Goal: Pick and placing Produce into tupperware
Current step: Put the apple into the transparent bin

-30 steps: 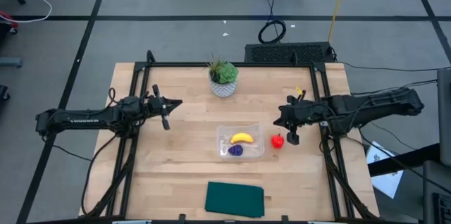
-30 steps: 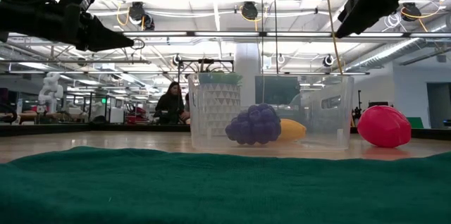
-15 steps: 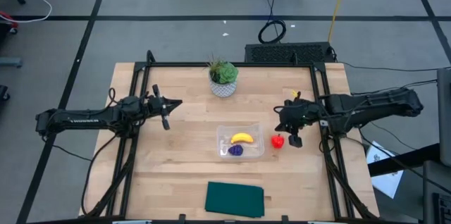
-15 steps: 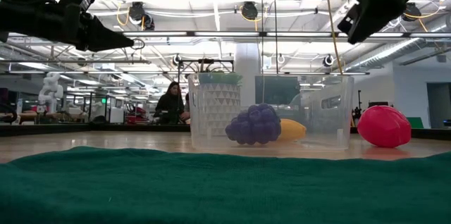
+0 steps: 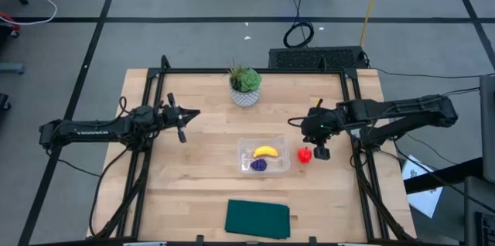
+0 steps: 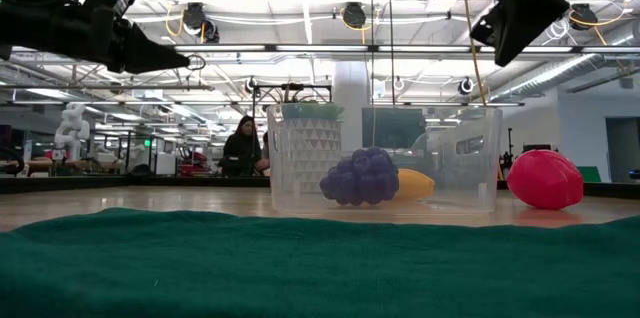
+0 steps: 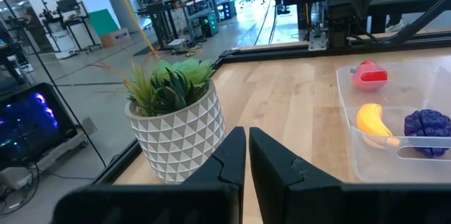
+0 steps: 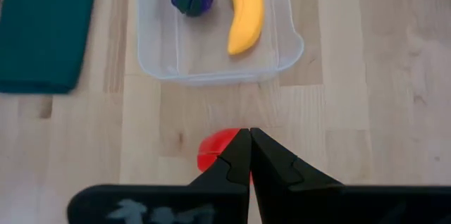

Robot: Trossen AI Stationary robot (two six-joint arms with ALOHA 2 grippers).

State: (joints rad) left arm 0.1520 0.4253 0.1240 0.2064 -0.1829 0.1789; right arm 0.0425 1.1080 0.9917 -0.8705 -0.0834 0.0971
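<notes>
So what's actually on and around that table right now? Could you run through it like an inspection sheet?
Surface: wooden table, bare wood showing.
Job's things: banana and purple piece inside the clear tupperware; red fruit outside, beside it.
Clutter: potted plant; green cloth.
Grippers: left gripper shut, parked at the left; right gripper shut, above the red fruit, empty.
Cables: coil on the floor behind the table.
Surroundings: a person seated far back.

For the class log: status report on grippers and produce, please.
Right gripper shut, above red fruit beside tupperware. Left gripper shut, waiting near potted plant. Banana, purple piece inside. Nothing obstructing.
</notes>
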